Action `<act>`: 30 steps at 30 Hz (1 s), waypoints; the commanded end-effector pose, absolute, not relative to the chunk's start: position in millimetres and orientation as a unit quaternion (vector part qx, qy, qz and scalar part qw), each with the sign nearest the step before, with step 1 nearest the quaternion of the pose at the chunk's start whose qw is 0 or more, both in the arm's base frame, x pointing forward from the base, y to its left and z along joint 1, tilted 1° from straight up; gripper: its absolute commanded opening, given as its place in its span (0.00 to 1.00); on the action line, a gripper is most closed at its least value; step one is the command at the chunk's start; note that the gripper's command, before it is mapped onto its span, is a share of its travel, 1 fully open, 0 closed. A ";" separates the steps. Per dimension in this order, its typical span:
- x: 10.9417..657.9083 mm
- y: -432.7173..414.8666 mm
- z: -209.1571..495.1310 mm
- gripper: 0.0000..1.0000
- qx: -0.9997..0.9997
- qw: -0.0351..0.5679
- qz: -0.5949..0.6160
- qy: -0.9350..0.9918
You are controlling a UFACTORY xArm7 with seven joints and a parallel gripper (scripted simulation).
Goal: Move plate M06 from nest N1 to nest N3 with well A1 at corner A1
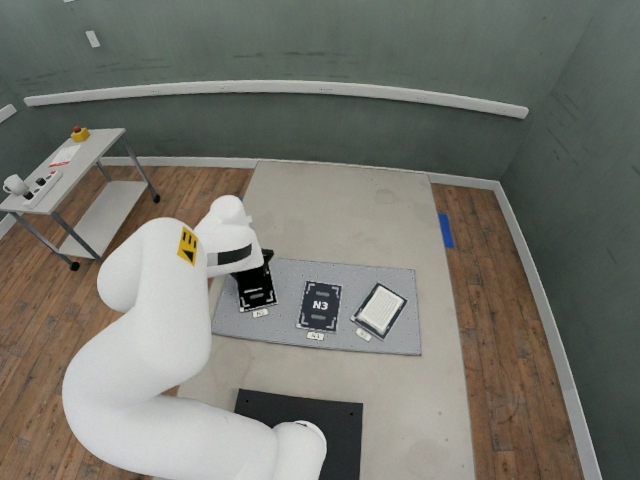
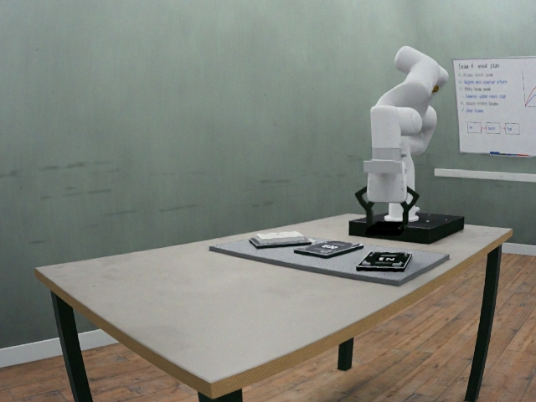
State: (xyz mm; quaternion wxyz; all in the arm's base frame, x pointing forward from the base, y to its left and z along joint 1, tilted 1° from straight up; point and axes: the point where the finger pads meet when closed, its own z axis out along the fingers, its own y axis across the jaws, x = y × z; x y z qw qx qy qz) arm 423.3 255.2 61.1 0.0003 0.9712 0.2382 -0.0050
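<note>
My gripper (image 2: 385, 219) is shut on plate M06 (image 1: 252, 280) (image 2: 382, 229), a black plate, gripped across its width. It holds the plate level in the air above nest N1 (image 1: 258, 298) (image 2: 384, 260), whose black top is bare. In the overhead view my wrist hides most of the gripper and the plate's far end. Nest N3 (image 1: 320, 305) (image 2: 330, 243) lies empty in the middle of the grey deck (image 1: 289, 326) (image 2: 302, 260). White plate M09 (image 1: 380, 308) (image 2: 279, 236) sits on nest N2 (image 1: 358, 321), turned at an angle.
Small name signs (image 1: 260, 312) (image 1: 314, 335) (image 1: 363, 334) lie on the deck in front of each nest. The arm's black base (image 1: 310, 418) (image 2: 432, 227) stands near the table edge behind the deck. A trolley (image 1: 56, 170) stands on the floor at the left.
</note>
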 end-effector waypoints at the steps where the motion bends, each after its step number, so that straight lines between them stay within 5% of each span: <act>1: 424.6 255.7 71.1 0.00 0.971 0.000 -0.003 0.238; 30: 423.8 245.8 92.2 0.00 0.979 0.000 -0.003 0.206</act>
